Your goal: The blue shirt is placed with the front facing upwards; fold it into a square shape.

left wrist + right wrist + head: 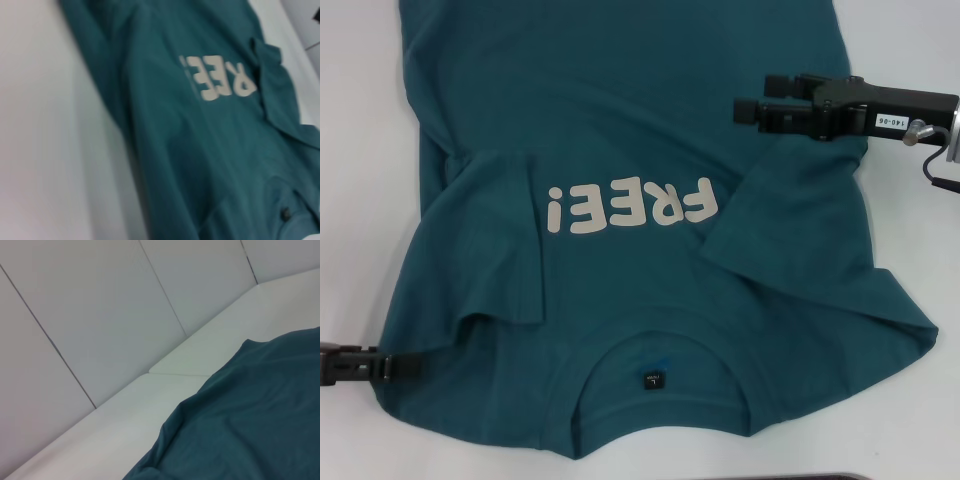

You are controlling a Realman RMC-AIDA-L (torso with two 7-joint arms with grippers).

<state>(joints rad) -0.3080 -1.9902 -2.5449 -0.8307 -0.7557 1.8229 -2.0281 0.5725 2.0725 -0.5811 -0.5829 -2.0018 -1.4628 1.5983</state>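
Head view shows the blue shirt [620, 150] front-up on the white table [360, 150], both sleeves folded inward; the right gripper [745, 108] hovers parted, the left gripper [405, 366], open, sits at the shoulder edge; next, likely a lengthwise fold.

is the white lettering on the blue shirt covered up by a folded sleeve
No. In the head view the white lettering on the blue shirt lies fully exposed between the two folded-in sleeves.

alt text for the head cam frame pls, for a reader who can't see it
A blue shirt lies front-up on a white table, white "FREE!" lettering visible, both sleeves folded inward. The right gripper hovers over the shirt's right side; the left gripper sits at the shirt's left edge near the collar.
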